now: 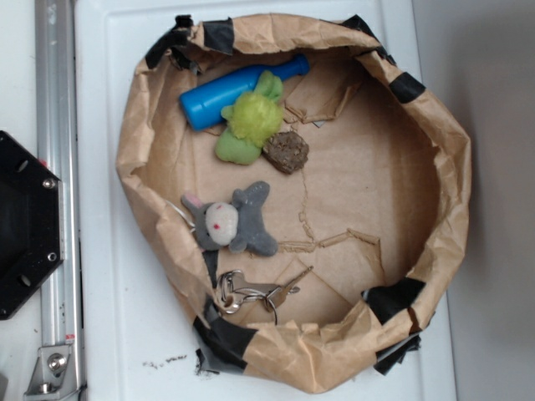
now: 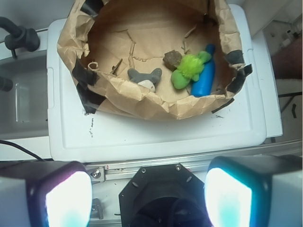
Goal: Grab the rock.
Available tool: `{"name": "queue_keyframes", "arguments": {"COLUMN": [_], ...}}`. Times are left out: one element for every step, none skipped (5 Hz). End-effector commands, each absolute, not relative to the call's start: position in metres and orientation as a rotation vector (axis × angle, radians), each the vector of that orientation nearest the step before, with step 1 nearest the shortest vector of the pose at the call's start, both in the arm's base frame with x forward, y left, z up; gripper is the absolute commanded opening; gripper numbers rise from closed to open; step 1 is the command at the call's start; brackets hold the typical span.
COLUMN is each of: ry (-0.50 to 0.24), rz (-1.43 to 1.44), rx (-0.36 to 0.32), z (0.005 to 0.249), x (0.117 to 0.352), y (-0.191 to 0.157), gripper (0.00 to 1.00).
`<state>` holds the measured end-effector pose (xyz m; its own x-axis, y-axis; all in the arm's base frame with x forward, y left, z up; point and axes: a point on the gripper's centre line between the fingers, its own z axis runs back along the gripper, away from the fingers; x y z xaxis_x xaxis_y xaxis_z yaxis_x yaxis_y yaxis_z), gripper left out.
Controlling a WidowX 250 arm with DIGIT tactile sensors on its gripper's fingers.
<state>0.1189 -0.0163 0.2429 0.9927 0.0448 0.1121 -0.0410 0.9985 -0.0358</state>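
Note:
The rock (image 1: 287, 152), a small brown-grey speckled lump, lies on the floor of the brown paper bowl (image 1: 443, 167), touching the right side of the lime-green plush toy (image 1: 249, 124). In the wrist view the rock (image 2: 172, 58) sits just left of the green plush (image 2: 188, 69). My gripper (image 2: 148, 196) is out of the exterior view. In the wrist view it hovers high over the black base (image 2: 161, 198), well short of the bowl, open, with its two glowing pads (image 2: 68, 201) wide apart and nothing between them.
A blue bottle (image 1: 238, 90) lies behind the green plush. A grey plush donkey (image 1: 230, 219) and a bunch of keys (image 1: 255, 292) lie nearer the bowl's rim. The bowl stands on a white lid (image 1: 109, 251) beside a metal rail (image 1: 57, 167).

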Motion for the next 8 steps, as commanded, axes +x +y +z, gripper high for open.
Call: {"name": "queue_keyframes", "arguments": {"ry": [-0.113, -0.154, -0.218, -0.173, -0.182, -0.251, -0.251, -0.251], "rz": [0.043, -0.023, -0.009, -0.004, -0.012, 0.055, 0.055, 0.055], "rx": [-0.033, -0.028, -0.017, -0.008, -0.021, 0.104, 0.104, 0.104], "z": [0.243, 0.219, 0.191, 0.148, 0.114, 0.109, 0.109, 0.109], "x": [0.119, 0.168, 0.202, 0.237, 0.264, 0.269, 0.269, 0.269], "y": [-0.016, -0.001, 0.011, 0.03, 0.04, 0.042, 0.042, 0.042], "gripper": [1.0, 1.0, 1.0, 1.0, 1.0, 1.0, 1.0, 1.0]}}
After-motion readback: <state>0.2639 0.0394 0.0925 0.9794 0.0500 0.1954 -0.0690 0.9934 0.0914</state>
